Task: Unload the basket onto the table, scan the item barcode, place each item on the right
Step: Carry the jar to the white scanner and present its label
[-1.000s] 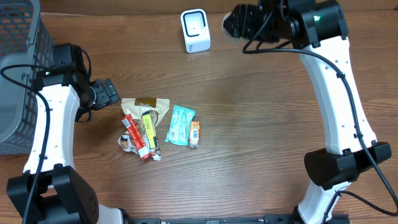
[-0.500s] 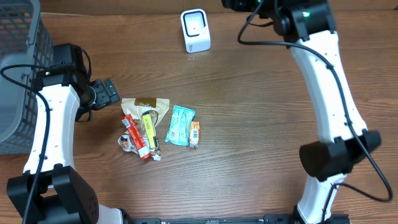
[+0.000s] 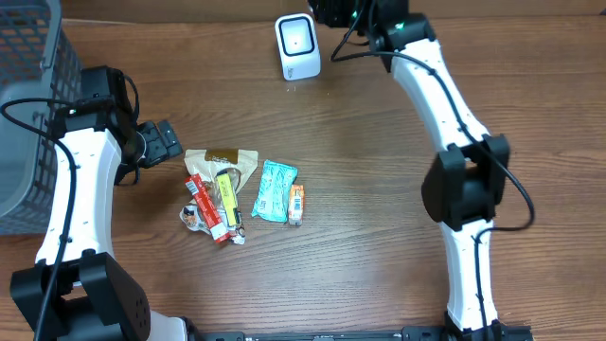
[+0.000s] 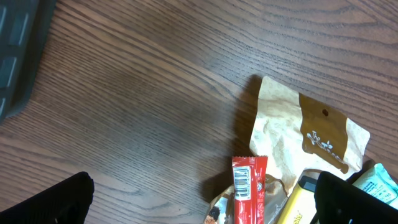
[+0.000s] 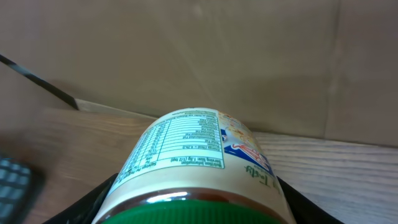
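**Jar clamped at the far table edge, next to the scanner**

**Overhead.** The right gripper [image 3: 333, 11] is cut off by the top border, so its jaws and load cannot be made out here. The scanner [image 3: 297, 45] stands just beside it, on the side toward the left arm. The left gripper [image 3: 163, 142] hangs over the wood-grain table [image 3: 379, 142], with the grey basket [image 3: 28, 104] behind it. A cluster of packets lies just ahead of its fingertips:
- brown pouch [image 3: 222, 158]
- red bar [image 3: 204, 201]
- yellow bar [image 3: 227, 189]
- teal packet [image 3: 274, 189]
- orange sachet [image 3: 297, 204]

Bare wood runs from the cluster across to the right arm.

**Left wrist.** Only the tips of the fingers [image 4: 53, 202] show, in the lower corners. The jaws stand fully apart above the tabletop. The pouch lies ahead, with the red bar below it, its barcode facing up. The yellow bar and teal packet are partly hidden by the right-hand finger. A blurred corner of the basket sits at far left.

**Right wrist.** The jar [image 5: 199, 155] is clamped between the dark fingers [image 5: 102, 196]. Its green lid faces the camera and its nutrition label is on top. The lower half is cut off by the frame. Beyond it, the table edge meets a plain tan wall [image 5: 249, 50]. A dark gap [image 5: 37, 81] crosses at left. A blurred dark gridded object [image 5: 12, 177] cannot be identified.
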Tool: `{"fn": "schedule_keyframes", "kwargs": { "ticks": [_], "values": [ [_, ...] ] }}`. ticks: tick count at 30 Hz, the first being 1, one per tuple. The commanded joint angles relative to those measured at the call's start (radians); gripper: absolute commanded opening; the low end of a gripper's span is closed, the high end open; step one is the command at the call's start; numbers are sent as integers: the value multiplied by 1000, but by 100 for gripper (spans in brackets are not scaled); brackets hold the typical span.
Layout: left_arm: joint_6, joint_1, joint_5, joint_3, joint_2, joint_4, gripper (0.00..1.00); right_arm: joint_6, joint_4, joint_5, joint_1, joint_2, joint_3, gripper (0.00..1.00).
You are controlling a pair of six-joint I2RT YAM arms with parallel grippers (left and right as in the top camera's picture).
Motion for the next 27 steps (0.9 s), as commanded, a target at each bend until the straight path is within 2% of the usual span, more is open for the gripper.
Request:
{"fn": "schedule_keyframes", "kwargs": {
  "ticks": [1,11,21,27],
  "values": [
    [19,-1,4,19,-3,0,100,-8,63,6,5,39,18,4],
    [19,-1,3,19,-3,0,100,80,206,-26,60,65,8,4],
    [19,-1,3,19,-3,0,100,11,394,59,113,176,7,4],
    [19,-1,4,19,-3,0,100,10,430,111,112,188,6,4]
  ]
}}
